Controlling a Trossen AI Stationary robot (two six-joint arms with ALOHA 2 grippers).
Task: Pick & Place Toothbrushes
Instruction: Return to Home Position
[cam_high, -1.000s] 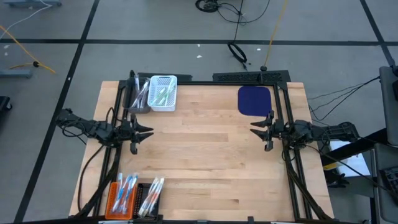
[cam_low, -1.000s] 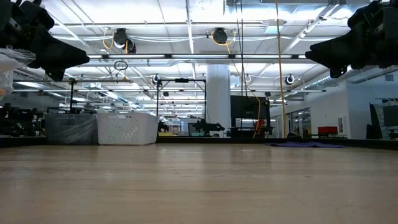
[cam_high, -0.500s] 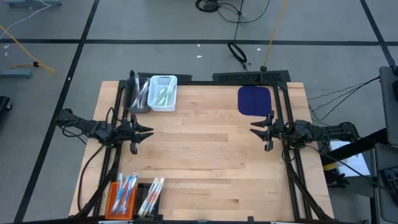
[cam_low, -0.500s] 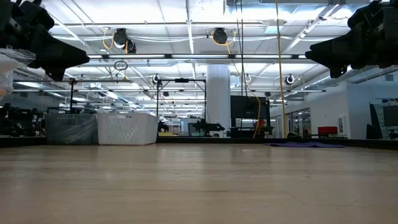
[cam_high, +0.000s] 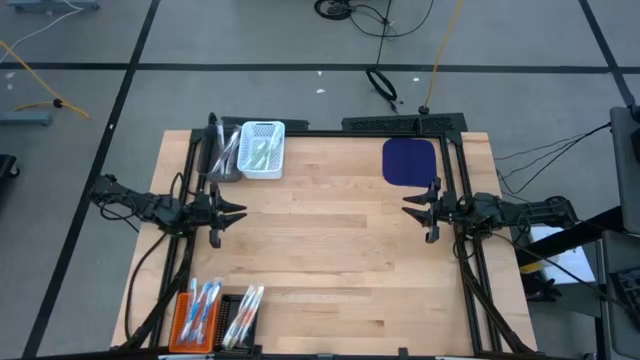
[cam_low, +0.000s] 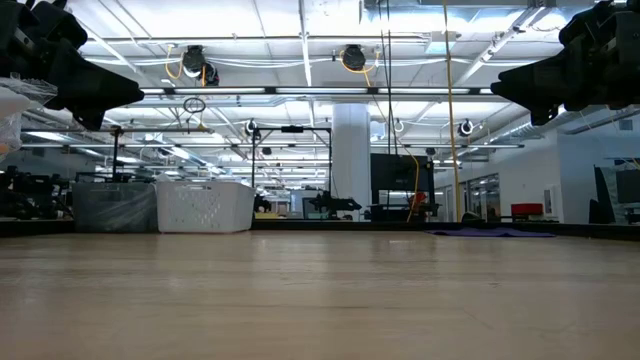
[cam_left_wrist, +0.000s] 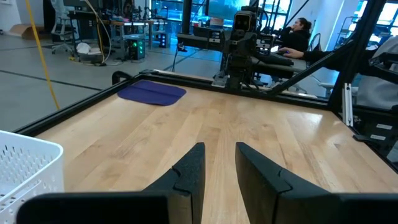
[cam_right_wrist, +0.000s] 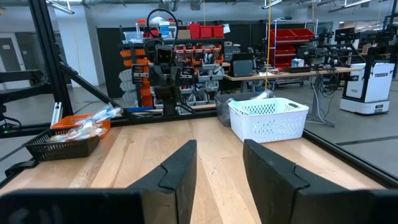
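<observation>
The toothbrushes are all sorted into four containers on the pale wooden table (cam_high: 330, 250), and neither gripper holds one. Seen from above, green-handled toothbrushes (cam_high: 262, 152) lie in a white perforated plastic basket (cam_high: 264, 129) at about 11 o'clock on the table, near the far edge. Touching that basket on its 9 o'clock side is a small gray bin (cam_high: 219, 172) with a few pale toothbrushes (cam_high: 229, 150) leaning in it. At about 7 o'clock, on the near edge, blue-handled toothbrushes (cam_high: 203, 302) rest in an orange mesh bin (cam_high: 184, 322), and just beside it, toward 3 o'clock, white-handled toothbrushes (cam_high: 248, 303) lie across a black mesh bin (cam_high: 232, 322). The exact count in each container is too small to tell.

A flat dark-blue rectangular mat (cam_high: 410, 161) lies at about 1 o'clock, well apart from all four containers.

The left gripper (cam_high: 238, 211) hangs above the table's 9 o'clock edge, pointing inward toward 3 o'clock. Its dark fingers (cam_left_wrist: 189, 171) stand a narrow gap apart with nothing between them. The right gripper (cam_high: 408, 206) hangs at the 3 o'clock edge, pointing toward 9 o'clock. Its fingers (cam_right_wrist: 180, 162) are likewise parted by a narrow gap and empty. The middle of the table lies between the two grippers.

Beyond the table, in the left wrist view, a seated person (cam_left_wrist: 293, 38) shows at a desk.
</observation>
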